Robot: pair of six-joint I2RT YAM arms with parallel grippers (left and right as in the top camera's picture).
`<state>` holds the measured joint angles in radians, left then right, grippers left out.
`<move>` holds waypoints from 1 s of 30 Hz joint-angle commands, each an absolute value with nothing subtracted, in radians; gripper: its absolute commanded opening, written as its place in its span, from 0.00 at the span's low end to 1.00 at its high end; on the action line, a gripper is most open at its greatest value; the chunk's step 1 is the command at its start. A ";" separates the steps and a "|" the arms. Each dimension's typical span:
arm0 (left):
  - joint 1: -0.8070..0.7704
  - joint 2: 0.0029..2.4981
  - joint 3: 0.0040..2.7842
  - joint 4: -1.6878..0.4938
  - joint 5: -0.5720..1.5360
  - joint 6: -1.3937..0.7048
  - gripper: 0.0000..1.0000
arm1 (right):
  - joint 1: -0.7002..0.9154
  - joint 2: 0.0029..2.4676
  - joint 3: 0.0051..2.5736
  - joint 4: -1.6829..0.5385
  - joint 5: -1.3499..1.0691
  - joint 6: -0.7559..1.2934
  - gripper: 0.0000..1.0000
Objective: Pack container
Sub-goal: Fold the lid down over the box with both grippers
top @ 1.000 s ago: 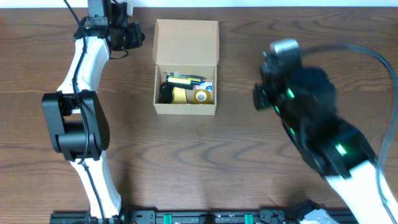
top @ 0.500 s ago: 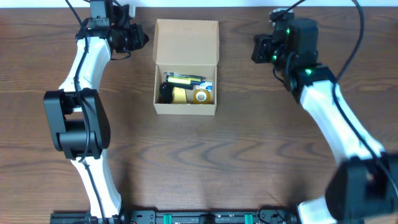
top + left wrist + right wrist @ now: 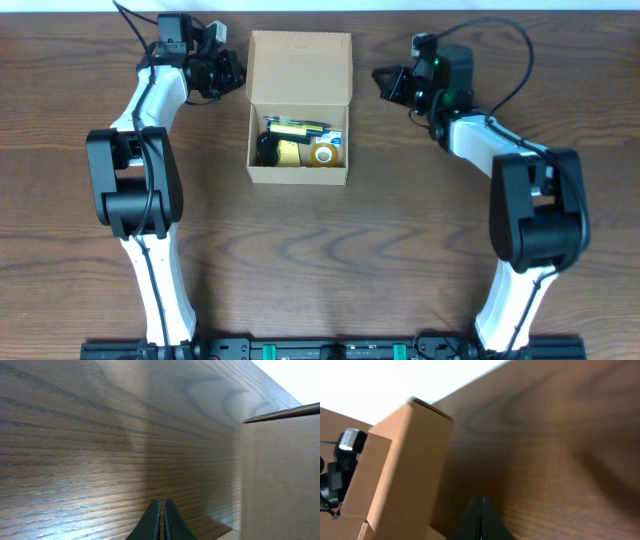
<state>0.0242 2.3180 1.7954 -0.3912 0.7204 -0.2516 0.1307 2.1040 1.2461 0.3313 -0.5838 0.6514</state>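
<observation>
We locate the container [image 3: 300, 65] at 12 o'clock on the desk [image 3: 300, 260]. Its lid flap stands open, and a tape roll [image 3: 323, 152] and a yellow item [image 3: 288, 152] lie inside. We judge loading largely done and lid closure left.

The left end effector [image 3: 232, 72], at the lid's 9 o'clock, is pinched closed and empty. The right end effector [image 3: 383, 82], at 3 o'clock, is likewise closed and empty. We see nothing between either one and the flap.

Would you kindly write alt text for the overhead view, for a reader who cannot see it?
An open tan cardboard container holding small yellow and black items sits on a wooden table. The left hand and right hand, both shut and empty, flank its open lid.
</observation>
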 commanded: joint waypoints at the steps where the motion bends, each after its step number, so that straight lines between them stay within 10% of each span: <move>1: 0.023 2.319 1.802 -0.384 0.760 -0.274 0.05 | 0.126 2.173 1.293 0.348 -0.667 0.736 0.01; 30: 0.019 2.316 1.803 -0.349 0.966 -0.246 0.06 | 0.170 2.370 1.578 0.379 -1.022 0.769 0.01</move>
<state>0.0223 2.3177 1.7954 -0.3531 0.9039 -0.2623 0.1677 2.3592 1.5459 0.3641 -0.9428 0.7628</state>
